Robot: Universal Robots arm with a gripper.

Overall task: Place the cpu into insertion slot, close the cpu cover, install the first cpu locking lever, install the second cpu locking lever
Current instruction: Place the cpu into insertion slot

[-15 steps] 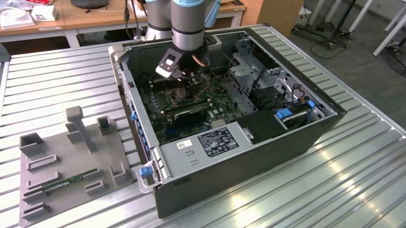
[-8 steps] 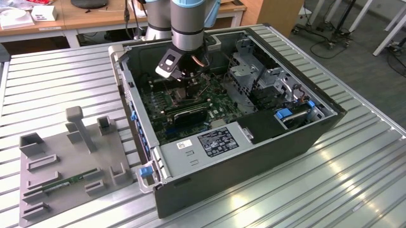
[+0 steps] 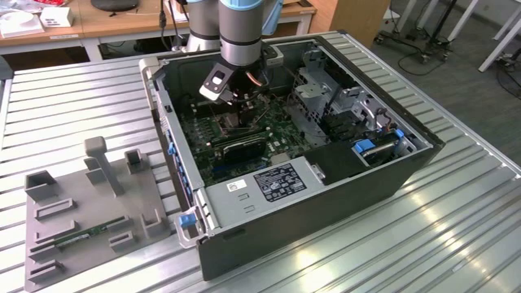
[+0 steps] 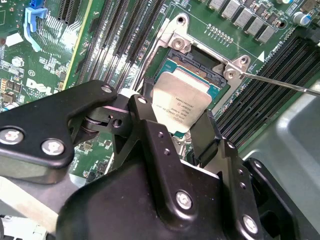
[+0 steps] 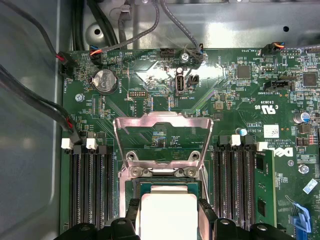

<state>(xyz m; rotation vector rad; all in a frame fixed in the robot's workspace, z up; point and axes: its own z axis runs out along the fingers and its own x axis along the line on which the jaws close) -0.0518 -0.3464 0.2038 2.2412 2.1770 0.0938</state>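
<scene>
My gripper [image 5: 168, 212] is shut on the cpu [image 5: 167, 217], a pale silver square chip, with one black finger [image 5: 133, 209] on each of two opposite edges. The second wrist view has the cpu [image 4: 180, 100] just above the insertion slot [image 4: 197, 62], whose dark centre and silver rim peek out beyond it. The cpu cover [image 5: 162, 122], a silver window frame, stands swung open past the slot [image 5: 165, 174]. A thin locking lever [image 4: 282, 83] sticks out beside the socket. In the exterior view the gripper [image 3: 236, 113] reaches down into the open computer case [image 3: 391, 177] over the green motherboard [image 3: 204, 125].
Black memory slots [image 5: 90, 185] flank the socket on both sides, with one memory stick [image 5: 265, 190] seated. Cables [image 5: 30, 95] run along the case wall. A power supply [image 3: 269, 183] sits at the case's near end. A grey fixture plate [image 3: 82, 213] lies at the exterior view's left.
</scene>
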